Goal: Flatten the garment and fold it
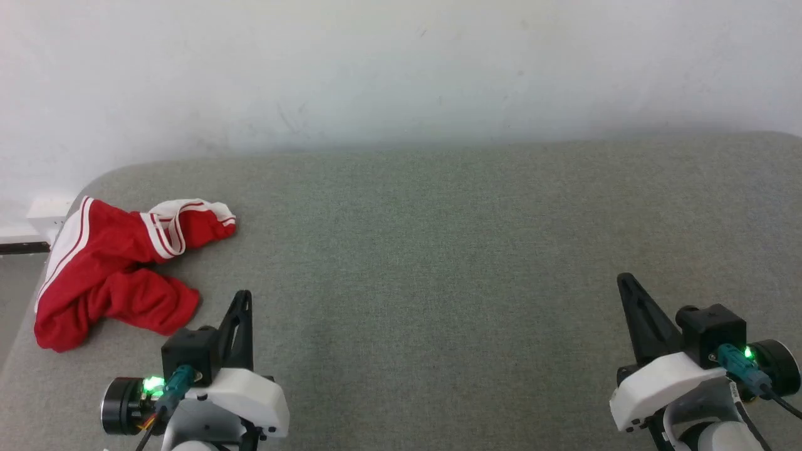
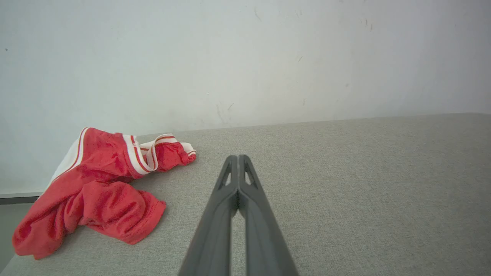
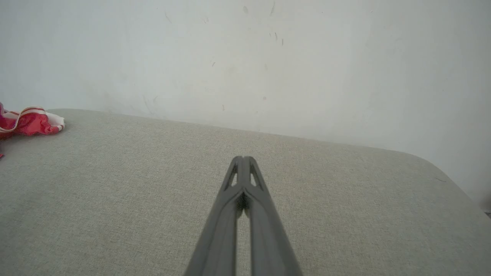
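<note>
**Bottom of the head view.** The left gripper [image 1: 243, 299] sits at lower left and the right gripper [image 1: 626, 287] at lower right. Both are poised over the grey fabric-covered tabletop [image 1: 438, 263], pointing up the frame. In each wrist view the two dark fingers are pressed together to the tips with nothing between them (left gripper [image 2: 238, 159]; right gripper [image 3: 242, 160]).

**Middle left of the head view.** The garment [image 1: 113, 275] is a red jersey-style shirt with white-and-red striped trim. It lies in a crumpled heap near the tabletop's left edge, just beyond and left of the left gripper and well apart from the right gripper. The left wrist view shows it at lower left [image 2: 96, 184], and the right wrist view shows one trimmed fold at the left border [image 3: 30, 122]. No print is visible, and collar and sleeve openings cannot be told apart.

**Handling (judged).** The cloth looks thin, light and limp. It should not hold a shape, and it is likely to bunch and drag on the textured cover rather than slide. The striped bands are probably the firmest parts, so they offer the best hold, for example the trimmed loop at the heap's upper right. The red lobe nearest the left gripper is a second candidate. Both sets of fingers would need to spread first, and two well-separated holds would help open the heap toward the middle of the tabletop.

**Top of the frame.** A pale, scuffed wall [image 1: 401, 75] stands behind the tabletop's far edge.
</note>
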Motion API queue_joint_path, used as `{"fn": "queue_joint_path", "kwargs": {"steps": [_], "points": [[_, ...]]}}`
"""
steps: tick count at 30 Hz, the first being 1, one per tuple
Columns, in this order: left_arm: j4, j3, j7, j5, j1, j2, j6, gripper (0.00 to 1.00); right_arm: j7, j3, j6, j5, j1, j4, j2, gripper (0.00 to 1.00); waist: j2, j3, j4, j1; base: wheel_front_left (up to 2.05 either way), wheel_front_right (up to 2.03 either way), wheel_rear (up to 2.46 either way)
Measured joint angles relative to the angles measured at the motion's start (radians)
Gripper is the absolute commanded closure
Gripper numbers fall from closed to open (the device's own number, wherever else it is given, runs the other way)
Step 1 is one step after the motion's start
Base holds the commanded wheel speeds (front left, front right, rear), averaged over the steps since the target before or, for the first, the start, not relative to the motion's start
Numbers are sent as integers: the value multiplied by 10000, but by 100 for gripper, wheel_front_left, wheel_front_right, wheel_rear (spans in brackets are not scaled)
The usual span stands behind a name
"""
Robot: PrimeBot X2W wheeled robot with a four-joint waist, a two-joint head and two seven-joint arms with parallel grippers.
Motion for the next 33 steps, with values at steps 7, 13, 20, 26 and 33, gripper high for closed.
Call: {"fn": "queue_joint_path", "kwargs": {"steps": [7, 13, 20, 26, 33], "points": [[0, 2, 0, 0, 0, 0, 0, 100, 0, 0, 0, 0, 0, 0, 0, 100, 0, 0, 0, 0, 0, 0, 0], [0, 0, 0, 0, 0, 0, 0, 100, 0, 0, 0, 0, 0, 0, 0, 100, 0, 0, 0, 0, 0, 0, 0], [2, -2, 0, -2, 6, 2, 0, 0, -2, 0, 0, 4, 2, 15, -6, 0, 0, 0, 0, 0, 0, 0, 0], [0, 4, -29, -10, 14, 2, 0, 0, -35, -73, 0, 67, 3, 25, -6, 0, 0, 3, 4, 0, 0, 0, 0], [-48, 29, -190, -92, 24, 2, -10, 0, -192, -261, 0, 249, 6, 59, -8, 0, 0, 9, 12, 0, 0, 0, 0]]}}
